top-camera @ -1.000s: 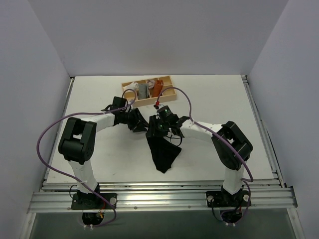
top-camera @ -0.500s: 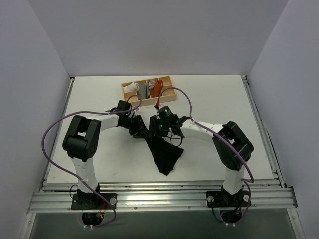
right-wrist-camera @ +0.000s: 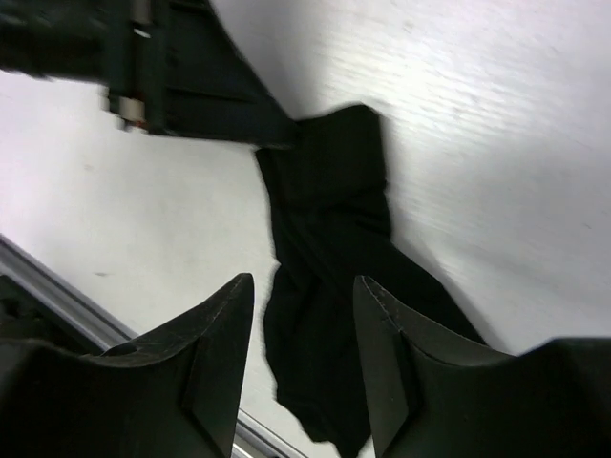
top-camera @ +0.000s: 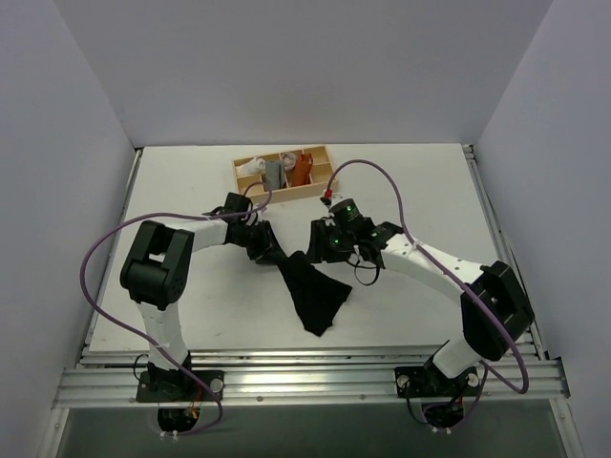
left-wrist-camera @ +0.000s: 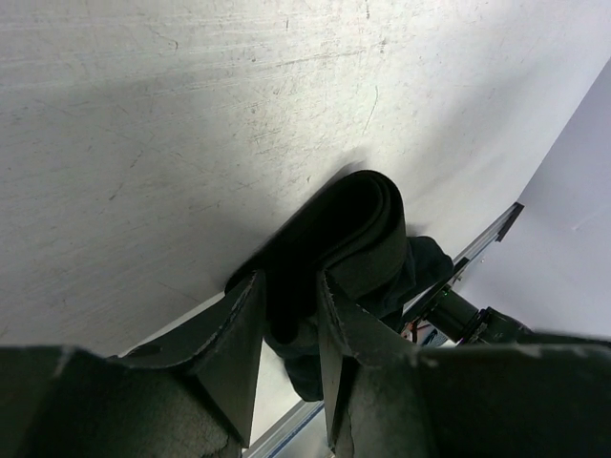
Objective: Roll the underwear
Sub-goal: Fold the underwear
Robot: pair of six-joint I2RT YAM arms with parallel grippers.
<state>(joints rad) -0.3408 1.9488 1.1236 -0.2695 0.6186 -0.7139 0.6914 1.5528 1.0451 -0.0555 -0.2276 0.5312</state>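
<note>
Toward 3 o'clock the right gripper (top-camera: 327, 252) has drawn back, jaws apart, empty. On the worktop (top-camera: 420, 191) the left gripper (left-wrist-camera: 289, 279) pinches the underwear (top-camera: 315, 296) by its folded end, tail toward 5 o'clock; I'd roll slowly, layers tight.

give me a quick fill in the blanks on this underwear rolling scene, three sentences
1. The left hand grips one end of the plain black soft cloth underwear, which lies on the white ___.
2. The right hand is ___, with nothing between its fingers.
3. The small wooden tray at the far side holds white, grey and ___ cloth rolls.

Missing words: table; open; orange-brown
</note>
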